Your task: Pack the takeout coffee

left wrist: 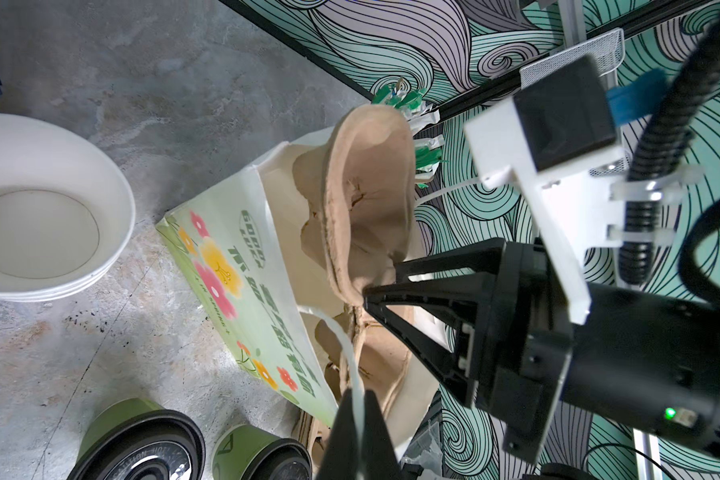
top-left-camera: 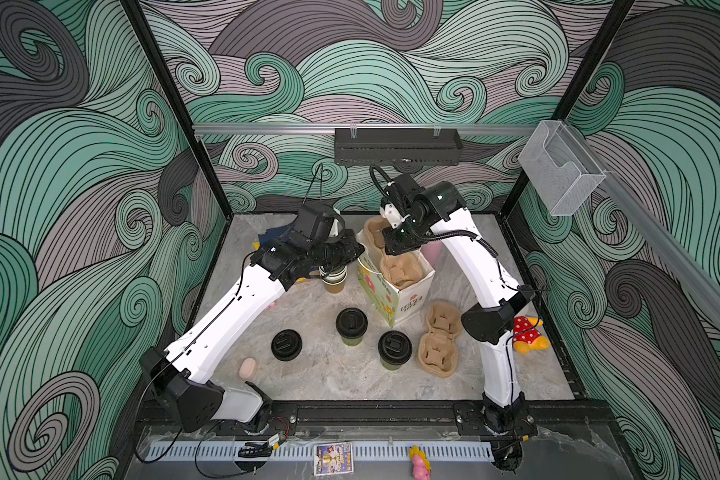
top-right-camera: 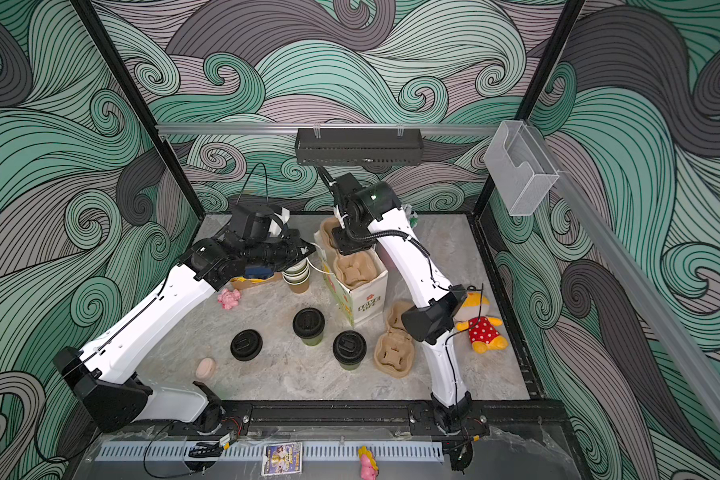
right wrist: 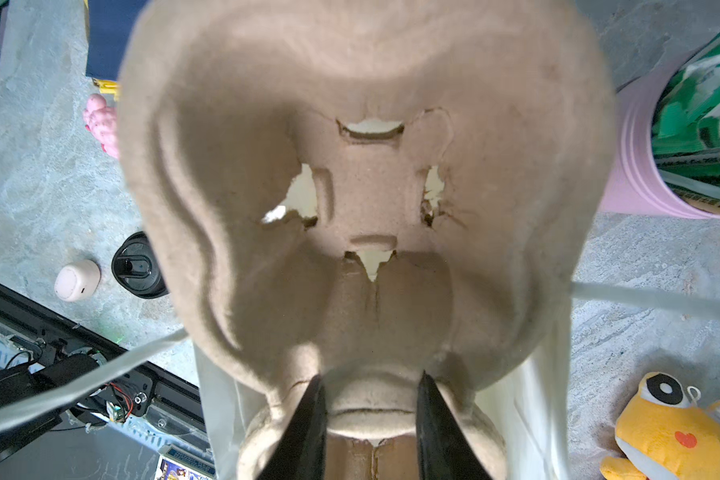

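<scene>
A: White cord on the left first. The left gripper (left wrist: 355, 405) is pinched shut on the bag handle (left wrist: 341, 345), which holds the mouth of the paper bag (top-left-camera: 381, 295) open.

B: And the coffee?

A: Not packed yet. The left cup (top-left-camera: 351, 326) and the right cup (top-left-camera: 394, 349), both lidded, stand upright on the table (top-left-camera: 308, 374) in front of the bag. They are near each other but apart.

B: So what's going in?

A: The pulp carrier (right wrist: 371, 187). It sits tilted in the bag's mouth with one well sticking out, and the right gripper (right wrist: 371, 376) is clamped on its middle ridge.

B: Seating the carrier, then, I'd say.

A: Agreed. Next it needs pressing down flat to the bottom, wells up, with the handle held aside. Then each cup goes into a well without tipping.
</scene>
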Tool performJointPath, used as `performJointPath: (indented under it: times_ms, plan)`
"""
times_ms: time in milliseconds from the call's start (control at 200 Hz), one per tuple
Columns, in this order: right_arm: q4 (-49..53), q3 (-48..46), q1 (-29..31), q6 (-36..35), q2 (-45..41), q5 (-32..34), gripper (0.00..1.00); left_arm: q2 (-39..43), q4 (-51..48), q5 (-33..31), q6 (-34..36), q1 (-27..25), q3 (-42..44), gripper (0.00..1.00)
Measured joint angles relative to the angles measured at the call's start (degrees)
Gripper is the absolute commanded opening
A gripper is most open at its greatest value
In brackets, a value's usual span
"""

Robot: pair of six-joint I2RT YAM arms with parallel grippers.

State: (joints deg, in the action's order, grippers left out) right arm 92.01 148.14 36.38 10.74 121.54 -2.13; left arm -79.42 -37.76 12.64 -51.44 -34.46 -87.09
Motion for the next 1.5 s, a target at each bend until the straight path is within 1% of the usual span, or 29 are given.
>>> performJointPath:
  times_ms: [160, 570, 740, 956, 1056, 1276, 1496]
  plan:
    - [0.02, -1.77, 0.11, -0.04, 0.00, 0.04, 0.25, -0.52, 0.09, -0.02, 0.22, 0.00, 0.00, 0.01]
    - [0.02, -1.68, 0.28, 2.25, 0.00, 1.25, 0.24, -0.79, 0.52, -0.52, 0.79, 0.00, 0.02, 0.00]
    - [0.02, 0.39, 0.42, 3.43, -0.46, 2.03, 0.25, -0.81, 0.57, -0.59, 0.90, 0.00, 0.28, 0.00]
    - [0.00, 6.38, 0.63, 4.48, -0.66, 2.80, 0.24, -0.98, 1.64, -0.57, 0.90, 0.00, 1.55, 0.00]
    - [0.00, 7.56, 0.66, 4.85, -0.72, 2.56, 0.24, -0.98, 2.01, -0.55, 0.90, 0.00, 1.97, 0.00]
    - [0.00, 0.28, 1.01, 5.75, -3.76, 2.93, 0.24, -0.98, 2.91, -0.55, 0.90, 0.00, 2.16, 0.00]
    - [0.00, -1.92, 1.07, 5.77, -4.81, 3.63, 0.24, -0.98, 3.06, -0.50, 0.90, 0.00, 2.16, 0.00]
